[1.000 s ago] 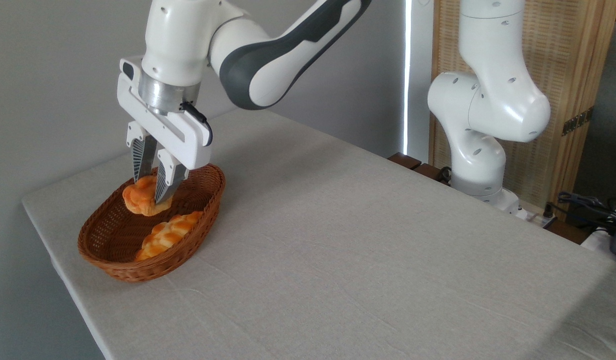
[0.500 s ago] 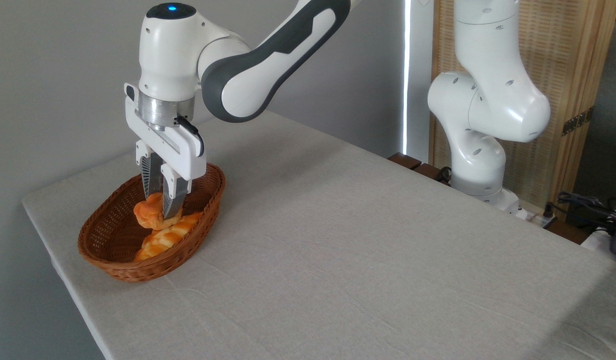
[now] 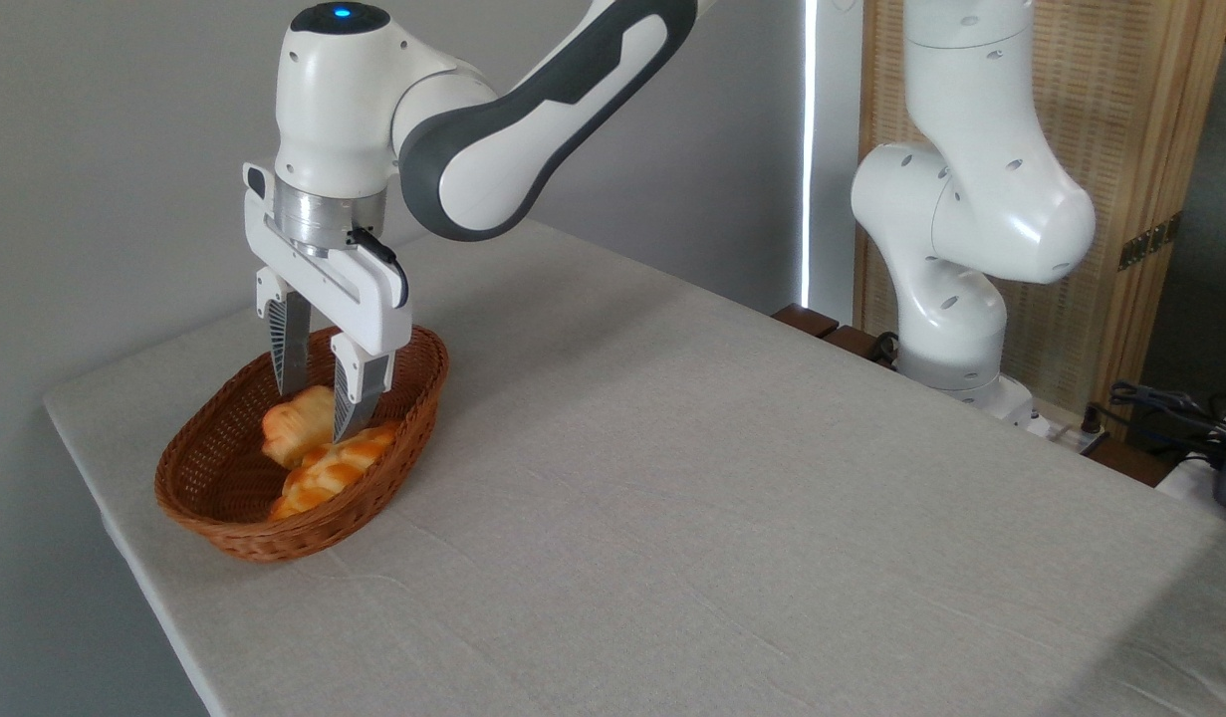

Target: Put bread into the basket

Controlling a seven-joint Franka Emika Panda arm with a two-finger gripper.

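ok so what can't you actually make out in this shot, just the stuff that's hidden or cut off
All in the single camera view:
- Right side of the bread: behind one of the fingers and the braided loaf.
- Basket floor and the loaf's lower end: behind its near rim.
- Whether the bread touches the fingers: overlap hides it.
- Arm's upper links: cut by the top edge.

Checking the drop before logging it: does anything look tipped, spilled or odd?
Nothing spilled. The bread lies tilted in the basket, leaning by the braided loaf. The gripper is open around it.
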